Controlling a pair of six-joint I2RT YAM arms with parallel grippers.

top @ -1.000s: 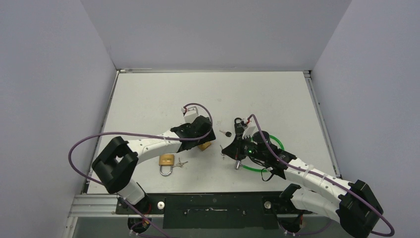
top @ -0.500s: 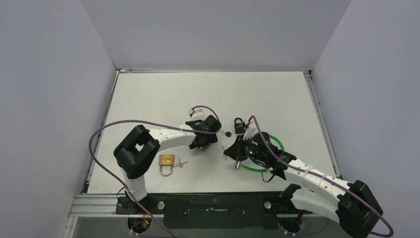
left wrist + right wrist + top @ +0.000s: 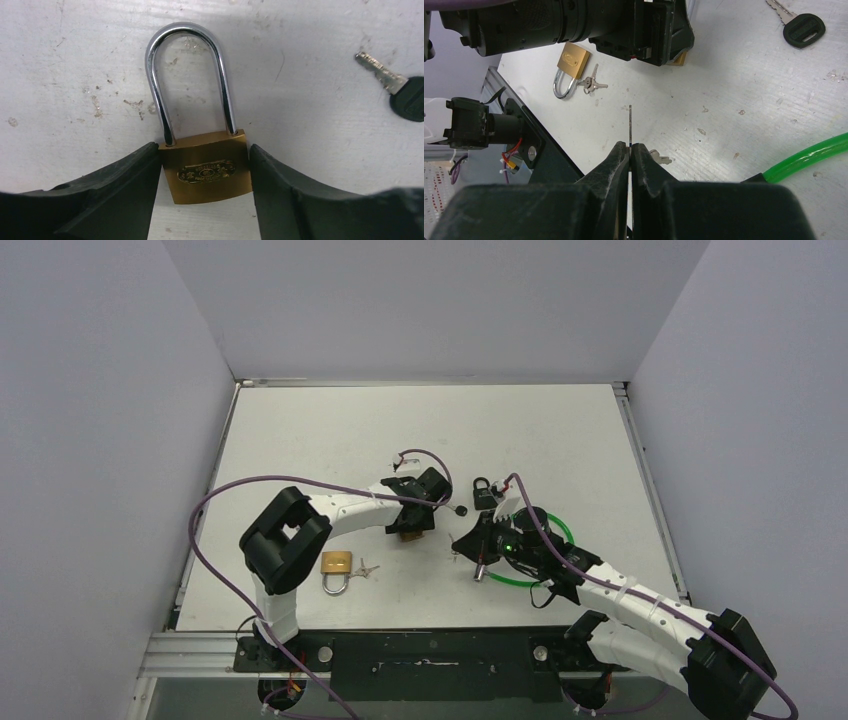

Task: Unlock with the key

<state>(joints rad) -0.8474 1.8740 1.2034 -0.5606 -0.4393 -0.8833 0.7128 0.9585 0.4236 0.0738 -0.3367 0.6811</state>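
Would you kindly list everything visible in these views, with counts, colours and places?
brass padlock: one, gold with silver shackle, flat between the left claw's fingers.
second brass padlock: one, gold, table's near left.
small keys: bunch, silver, beside the second brass padlock.
black padlock: one, black, mid-table.
black-headed key: one, silver blade, lying near the brass padlock.
green cable: one, green, under the right arm.
held key: one, silver, edge-on in the right claw.
table: one, white.
left claw: black, flanking the padlock body.
right claw: black, shut.
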